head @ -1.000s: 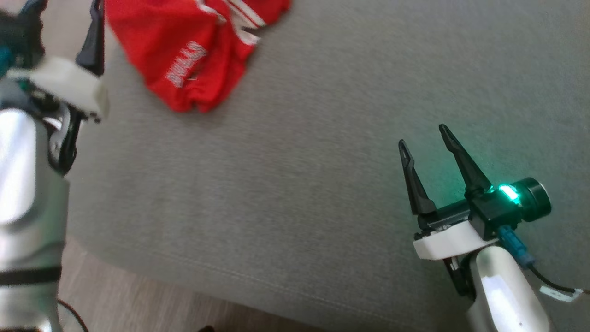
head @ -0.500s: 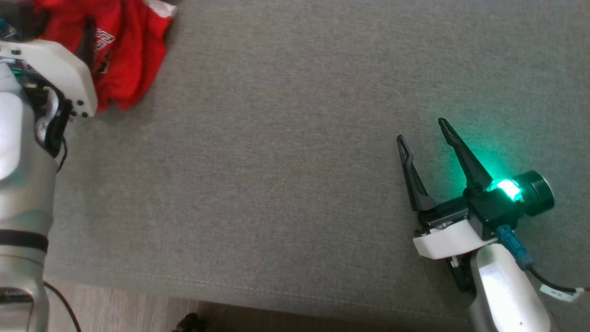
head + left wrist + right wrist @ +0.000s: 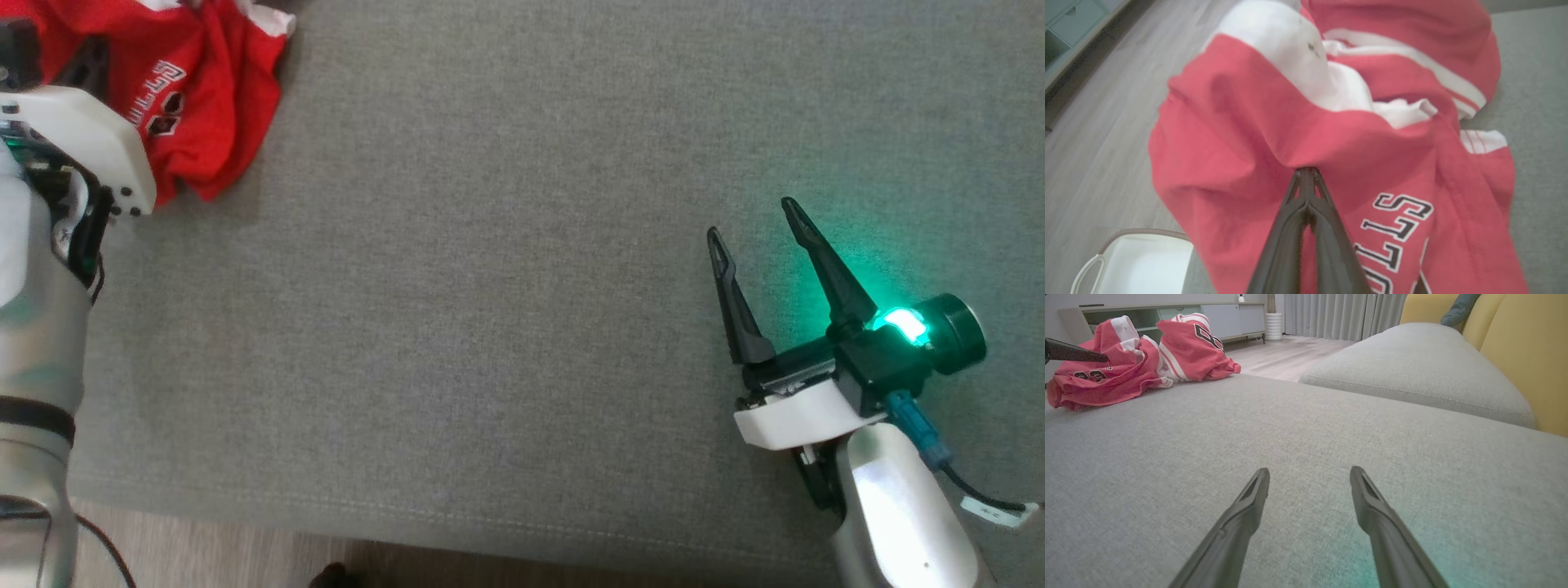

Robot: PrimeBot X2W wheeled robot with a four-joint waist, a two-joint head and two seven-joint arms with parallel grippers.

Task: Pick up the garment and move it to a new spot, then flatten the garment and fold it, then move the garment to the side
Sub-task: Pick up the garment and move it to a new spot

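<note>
Pinching crumpled garment [image 3: 1237, 134]: left claw [image 3: 1307, 173] clamped | right claw [image 3: 751, 217] apart | long axis unclear

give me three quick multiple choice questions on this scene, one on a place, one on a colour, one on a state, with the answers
1. In the head view, where on the grey fabric cushion does the crumpled red and white jersey lie?
A. upper left
B. middle
C. lower right

2. What colour is the light on the right gripper?
A. red
B. green
C. white

3. How does the left gripper stand?
A. open above the cushion
B. shut on nothing
C. shut on a fold of the jersey

Answers:
1 A: the jersey sits in the top left corner of the head view, by the left arm.
2 B: it casts a green glow on the cushion around it.
3 C: in the left wrist view the fingertips meet, with red cloth bunched at them.
</note>
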